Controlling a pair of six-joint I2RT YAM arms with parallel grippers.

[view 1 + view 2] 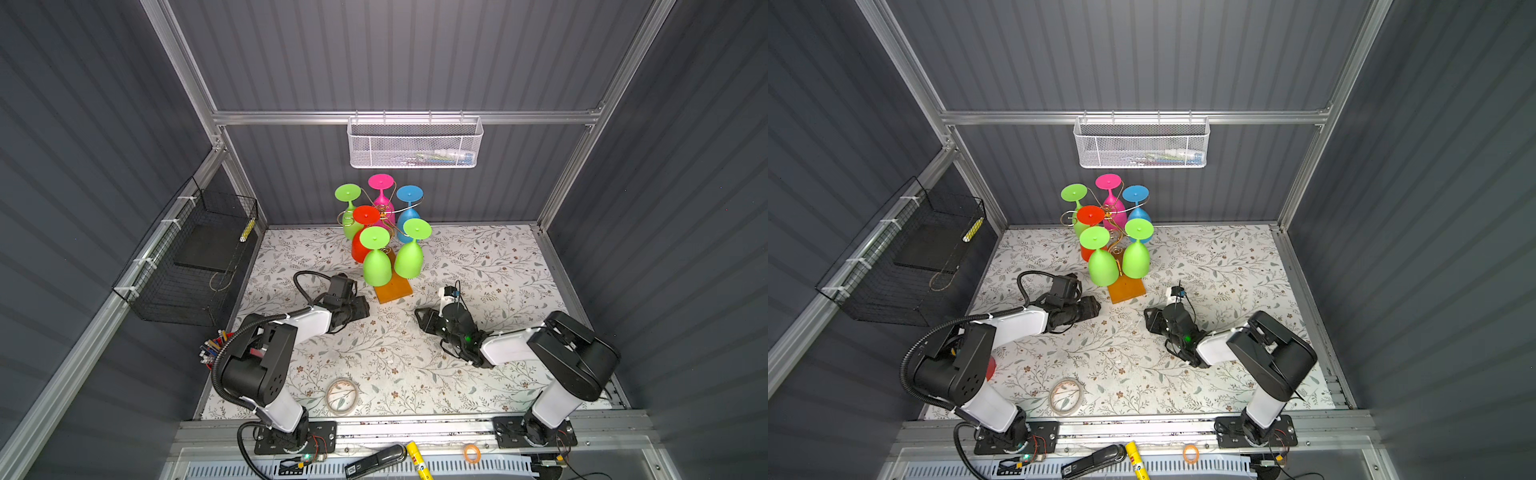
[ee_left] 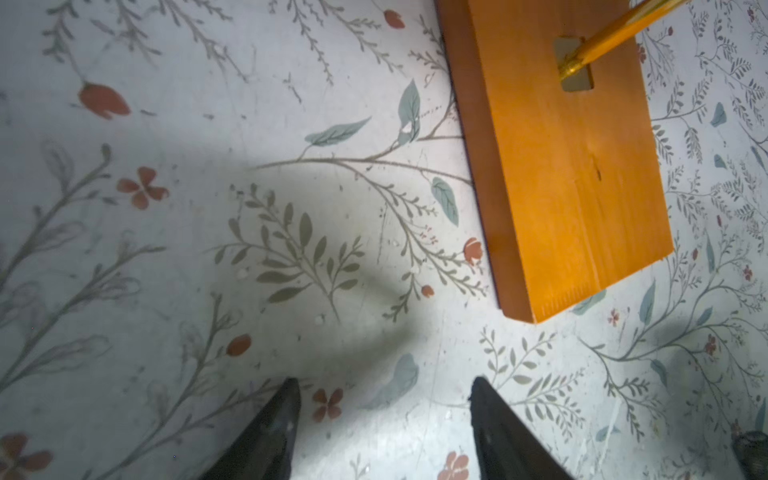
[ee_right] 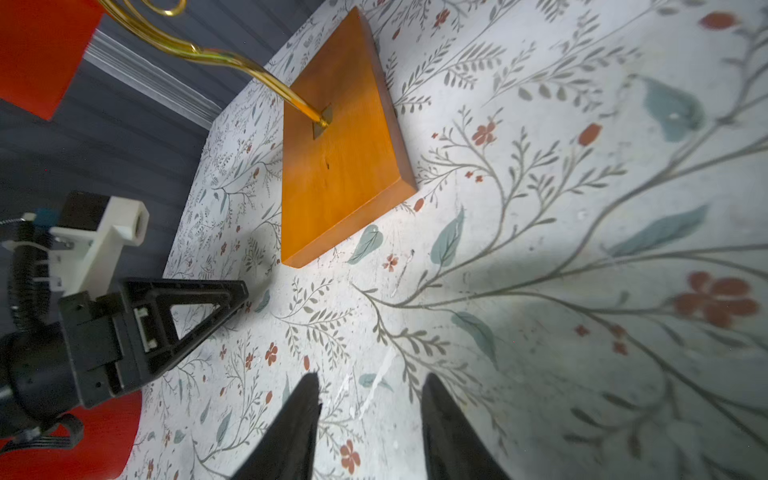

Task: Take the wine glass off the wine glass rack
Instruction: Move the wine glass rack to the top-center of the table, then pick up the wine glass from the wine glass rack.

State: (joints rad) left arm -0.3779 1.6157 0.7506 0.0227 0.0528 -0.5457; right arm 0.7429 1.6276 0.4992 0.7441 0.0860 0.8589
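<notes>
I see left tool (image 2: 384, 386) and right tool (image 3: 370, 382), jaws apart, empty, low over desk (image 1: 498, 270), either side of wine glass rack (image 1: 392, 286); green glass (image 1: 376, 266) hangs before red glass (image 1: 358, 249).

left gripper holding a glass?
No: in the left wrist view the left gripper stands open and empty, with only the floral tablecloth showing between its fingers.

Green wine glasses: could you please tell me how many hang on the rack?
3. The far-left green glass hangs behind the red glass; the front-left green glass and front-right green glass hang side by side at the front. None looks hidden.
</notes>
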